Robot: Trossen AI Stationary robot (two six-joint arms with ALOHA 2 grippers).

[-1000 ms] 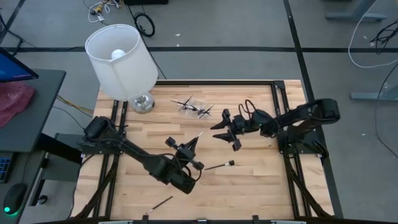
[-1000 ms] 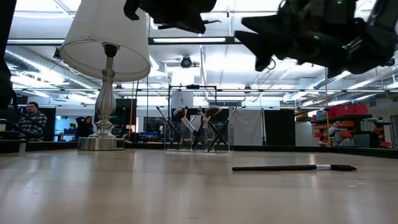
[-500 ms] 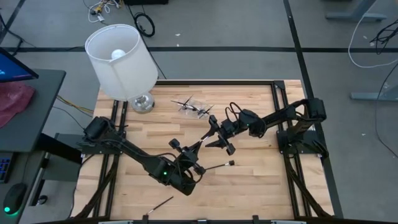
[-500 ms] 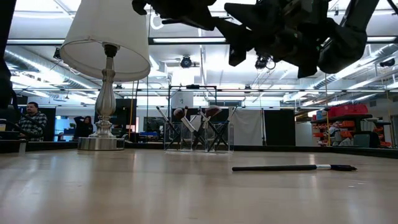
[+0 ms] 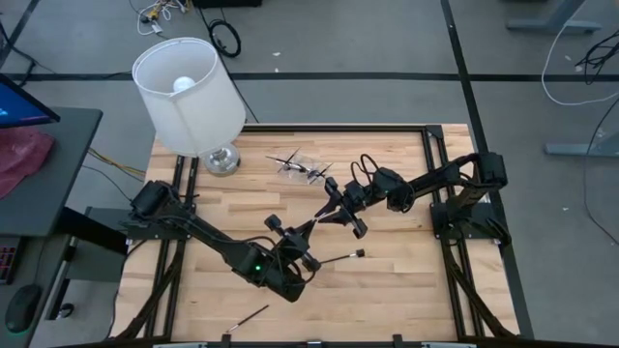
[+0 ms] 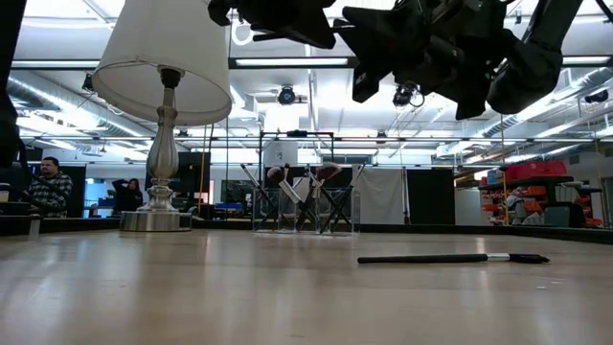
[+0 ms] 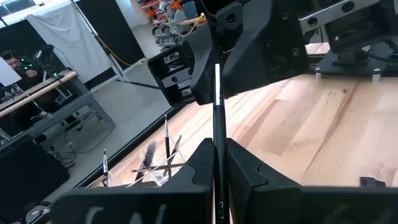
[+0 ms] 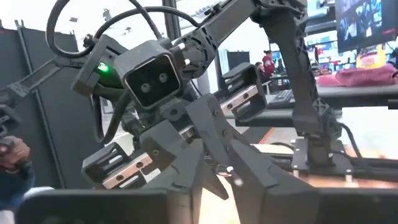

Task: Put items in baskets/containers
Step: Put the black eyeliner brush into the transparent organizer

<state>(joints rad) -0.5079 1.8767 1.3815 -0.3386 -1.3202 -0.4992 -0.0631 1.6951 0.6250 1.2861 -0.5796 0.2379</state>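
Observation:
A thin dark makeup brush [image 7: 217,124] hangs in the air over the table's middle, between my two grippers. My left gripper [image 5: 295,235] is shut on one end of it and my right gripper [image 5: 325,215] is closing on the other end. The clear container [image 5: 302,167] stands on the table at the far middle, with several brushes leaning upright in it [image 6: 302,196]. One brush [image 5: 343,256] lies flat on the wood below the grippers, and another [image 5: 253,315] lies near the front edge. My left gripper pinches the brush's handle [image 7: 217,177] between its two fingers, lying along the brush and pointing about level toward the table's far right. The brush sticks out past the fingertips, clear of the table. My right gripper has its two fingers on either side of the brush's free end [image 7: 216,73], coming about level from the table's right. That end is lifted clear.
A lamp with a white shade [image 5: 189,92] stands on its metal base [image 5: 221,159] at the far left corner. Bare wood [image 5: 387,280] lies to the near right. People sit in the room beyond the table [image 6: 43,187].
My right gripper has moved toward the table's left, up to the left gripper, and its fingers are coming together about the held brush's free end. My left gripper has stayed in place, rolling slightly, still shut on the brush.

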